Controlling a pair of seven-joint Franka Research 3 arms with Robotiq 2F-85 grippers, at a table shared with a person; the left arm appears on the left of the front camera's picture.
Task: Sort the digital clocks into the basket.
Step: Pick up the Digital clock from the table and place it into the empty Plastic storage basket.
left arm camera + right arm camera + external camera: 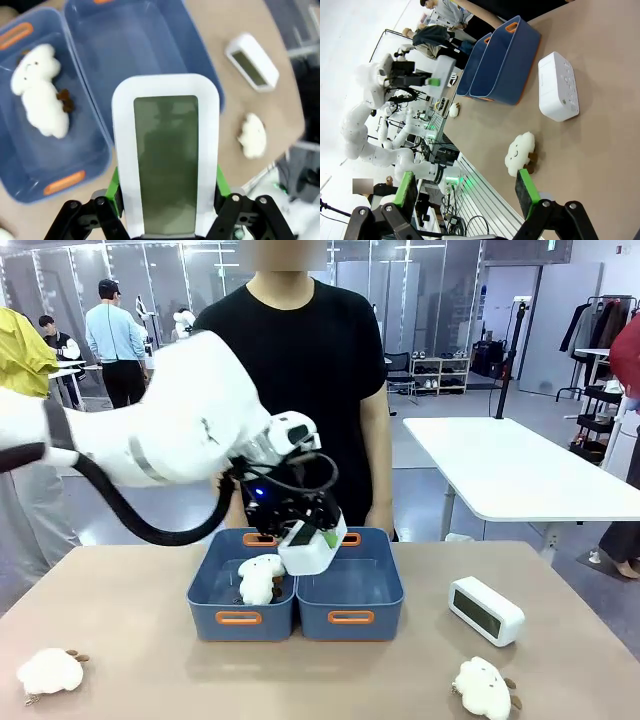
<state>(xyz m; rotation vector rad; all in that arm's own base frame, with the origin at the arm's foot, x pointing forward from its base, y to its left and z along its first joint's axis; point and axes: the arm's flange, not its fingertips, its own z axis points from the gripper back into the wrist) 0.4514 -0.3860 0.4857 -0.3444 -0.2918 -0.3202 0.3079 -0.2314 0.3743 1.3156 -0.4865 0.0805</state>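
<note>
Room lies open on the near side of the two blue baskets: bare surface [130, 610] runs in front of the left basket [212, 592] and the right basket [385, 592], which stand touching along their long walls. The left end effector [315, 538] pinches one digital clock [308, 554] by its long sides, screen toward the wrist camera. It hangs tilted above the shared wall, more over the right basket. Whether its lower end is below the rims is hard to judge. A sheep plush [260, 578] lies in the left basket. The second clock [486, 610] stands on the surface to the right, apart from the baskets. Another plush [485, 687] lies near the front edge beside it, and a third plush [50, 672] lies at the front left. The right end effector [466, 180] hangs over the surface with its fingers spread wide. The left arm hides part of the baskets' far rims, and a person [300, 360] stands just behind them.
</note>
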